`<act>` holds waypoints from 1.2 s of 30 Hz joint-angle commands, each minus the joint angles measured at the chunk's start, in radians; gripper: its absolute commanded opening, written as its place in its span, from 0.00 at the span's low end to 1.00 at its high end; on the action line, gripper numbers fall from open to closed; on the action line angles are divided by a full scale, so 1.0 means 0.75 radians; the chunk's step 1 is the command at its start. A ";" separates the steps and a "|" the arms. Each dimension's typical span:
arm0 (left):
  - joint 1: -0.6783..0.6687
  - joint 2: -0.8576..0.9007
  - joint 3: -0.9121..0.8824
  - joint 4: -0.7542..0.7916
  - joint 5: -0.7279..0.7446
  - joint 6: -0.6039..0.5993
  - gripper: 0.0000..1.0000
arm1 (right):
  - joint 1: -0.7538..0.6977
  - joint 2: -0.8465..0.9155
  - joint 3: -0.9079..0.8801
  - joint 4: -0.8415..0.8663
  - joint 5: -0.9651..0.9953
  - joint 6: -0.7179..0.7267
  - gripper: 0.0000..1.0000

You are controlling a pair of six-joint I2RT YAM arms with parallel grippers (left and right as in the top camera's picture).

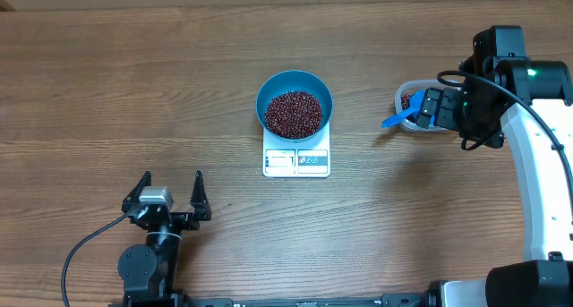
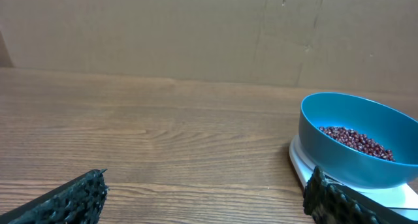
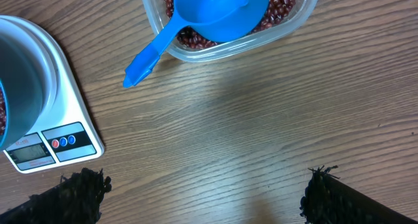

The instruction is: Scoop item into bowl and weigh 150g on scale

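Observation:
The light blue bowl [image 1: 295,85] stands on the white scale [image 1: 296,161] at mid-table, holding a heap of red-brown beans [image 1: 294,113]. From the left wrist, the bowl [image 2: 356,162], its beans [image 2: 356,140] and the scale [image 2: 299,160] lie ahead to the right. My left gripper [image 1: 172,186] [image 2: 208,178] is open and empty near the front edge. My right gripper [image 1: 428,110] [image 3: 209,178] hovers open and empty above bare wood. The right wrist view has the scale [image 3: 59,113] and the bowl's wall [image 3: 19,87] at its left.
A clear plastic tub [image 1: 407,94] [image 3: 287,28] of beans [image 3: 281,2] sits right of the scale, partly hidden under my right arm. A blue scoop [image 1: 398,119] [image 3: 209,15] rests in it, handle sticking out over the rim toward the scale.

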 commanded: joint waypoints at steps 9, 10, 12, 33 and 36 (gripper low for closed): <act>0.008 -0.015 -0.005 -0.005 -0.018 0.025 1.00 | 0.004 -0.013 0.028 0.006 -0.002 -0.015 1.00; 0.008 -0.015 -0.005 -0.005 -0.017 0.024 0.99 | 0.004 -0.013 0.027 0.005 -0.002 -0.015 1.00; 0.008 -0.015 -0.005 -0.005 -0.018 0.025 1.00 | 0.004 -0.013 0.026 0.026 -0.002 -0.015 1.00; 0.008 -0.015 -0.005 -0.005 -0.017 0.025 1.00 | 0.151 -0.425 -0.682 1.027 -0.097 -0.005 1.00; 0.008 -0.015 -0.005 -0.005 -0.017 0.025 1.00 | 0.170 -0.555 -0.894 1.322 -0.097 -0.006 1.00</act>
